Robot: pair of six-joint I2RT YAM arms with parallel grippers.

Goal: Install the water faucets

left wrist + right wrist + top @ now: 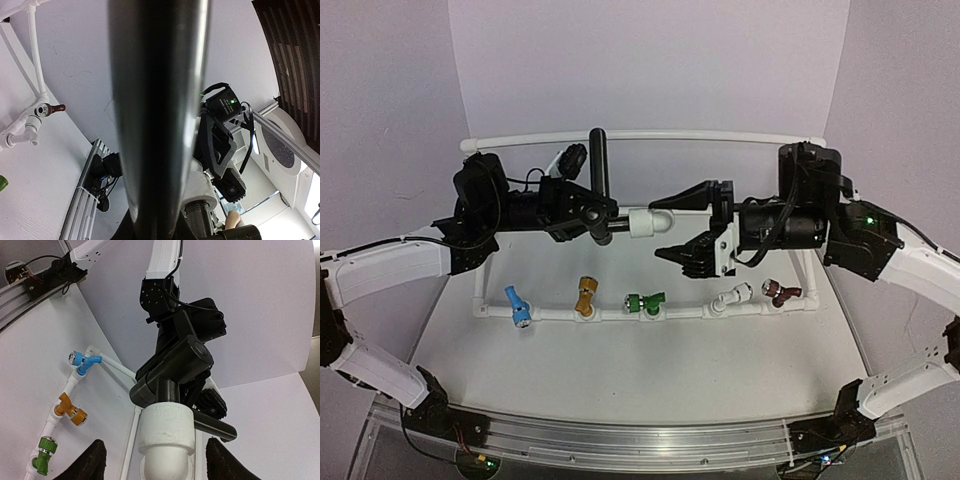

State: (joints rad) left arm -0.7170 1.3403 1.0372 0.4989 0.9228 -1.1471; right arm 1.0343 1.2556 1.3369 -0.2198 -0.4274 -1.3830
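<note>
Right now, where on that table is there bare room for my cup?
The widest bare patch of table lies between the pipe with the coloured taps and the metal rail at the near edge. Behind that pipe it is crowded: the left gripper holds a black faucet over the middle, the right gripper open around its white fitting.

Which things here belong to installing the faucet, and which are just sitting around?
In the job: black faucet, white pipe fitting on its end, left end effector gripping the faucet, right end effector open around the fitting.
Just sitting: blue faucet, orange faucet, green faucet, white faucet, brown faucet, all mounted on the pipe frame.
</note>
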